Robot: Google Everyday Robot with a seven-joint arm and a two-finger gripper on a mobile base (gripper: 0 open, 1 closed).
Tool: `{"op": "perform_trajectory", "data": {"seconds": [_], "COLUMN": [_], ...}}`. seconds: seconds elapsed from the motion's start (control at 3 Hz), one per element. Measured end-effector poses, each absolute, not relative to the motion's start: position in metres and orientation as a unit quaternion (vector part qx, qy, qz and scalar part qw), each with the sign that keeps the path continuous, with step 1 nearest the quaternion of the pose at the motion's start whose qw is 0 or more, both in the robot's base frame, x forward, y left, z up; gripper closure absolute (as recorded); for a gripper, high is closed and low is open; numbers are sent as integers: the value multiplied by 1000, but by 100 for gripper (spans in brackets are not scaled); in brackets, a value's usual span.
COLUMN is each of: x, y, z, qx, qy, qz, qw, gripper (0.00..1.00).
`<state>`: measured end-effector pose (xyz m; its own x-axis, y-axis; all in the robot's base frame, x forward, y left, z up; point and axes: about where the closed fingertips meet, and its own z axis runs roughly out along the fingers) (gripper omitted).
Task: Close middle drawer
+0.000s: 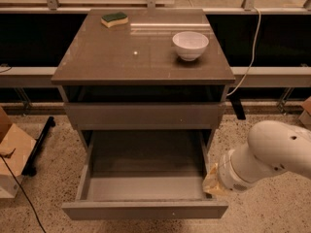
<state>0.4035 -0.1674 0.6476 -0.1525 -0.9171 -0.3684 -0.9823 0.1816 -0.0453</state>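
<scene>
The grey-brown cabinet (143, 57) stands in the middle of the camera view. Its middle drawer (145, 209) is pulled far out toward me, showing an empty grey inside and a plain flat front. The taller top drawer (145, 115) above it sits nearly flush. The lowest drawer is hidden under the open one. My white arm (272, 154) reaches in from the right. My gripper (212, 182) is at the end of it, low beside the right wall of the open drawer, near its front corner, mostly hidden by the wrist.
A white bowl (190, 44) and a green-yellow sponge (114, 19) sit on the cabinet top. A cardboard box (12, 154) and a black stand (39, 140) are on the speckled floor at left. A white cable (250, 47) hangs at the right.
</scene>
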Motion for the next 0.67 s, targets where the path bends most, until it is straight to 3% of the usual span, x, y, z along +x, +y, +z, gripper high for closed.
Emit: {"op": "perform_trajectory", "data": {"seconds": [0.67], "x": [388], "y": [-171], "z": [535], "qx": [-587], "qy": [777], "qz": [167], "qw": [157], "gripper": [100]}}
